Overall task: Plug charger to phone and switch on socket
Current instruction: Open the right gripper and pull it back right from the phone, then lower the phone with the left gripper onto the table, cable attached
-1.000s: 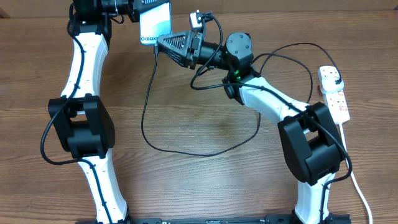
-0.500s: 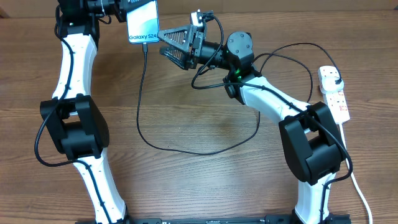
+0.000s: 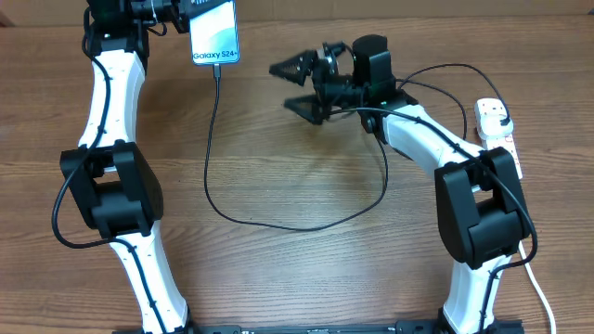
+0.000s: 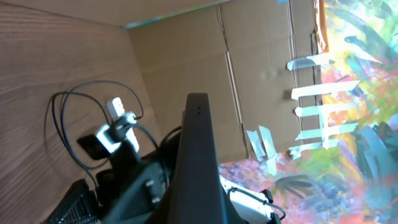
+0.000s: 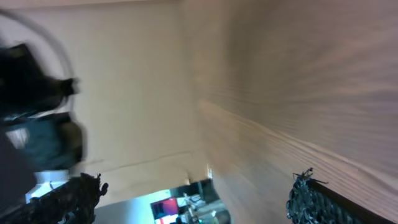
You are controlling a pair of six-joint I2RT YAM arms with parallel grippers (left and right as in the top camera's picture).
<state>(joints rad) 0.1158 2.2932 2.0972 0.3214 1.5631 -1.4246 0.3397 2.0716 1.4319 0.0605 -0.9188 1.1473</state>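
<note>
your left tool (image 3: 188,11) is clamped on the phone (image 3: 214,32), gripping it at its far end. the phone's bright blue screen faces the overhead camera. you can read "galaxy s24+" near its close end. in the left wrist view you see the phone (image 4: 199,155) only as a thin dark edge going up the middle.

the charger (image 3: 209,158) is a thin black cable. its small tip meets the phone's close end. it is too small to tell if the tip is all the way in. from the phone the cable drops down onto the desk (image 3: 306,278) and curves in a big loop below the phone. then it runs off to the phone's right side and goes under the right arm.

your right tool (image 3: 295,85) is just to the right of the phone. it is near the phone but not touching it. its two fingers (image 3: 286,68) are wide apart and nothing is between them. the right wrist view is blurry. it shows the dark fingers (image 5: 311,200) in the low corners and bare wood.

the socket (image 3: 487,109) is white and lies well apart from the phone, far to its right. the right arm hides part of it. a black plug (image 3: 502,118) sits in the socket.
</note>
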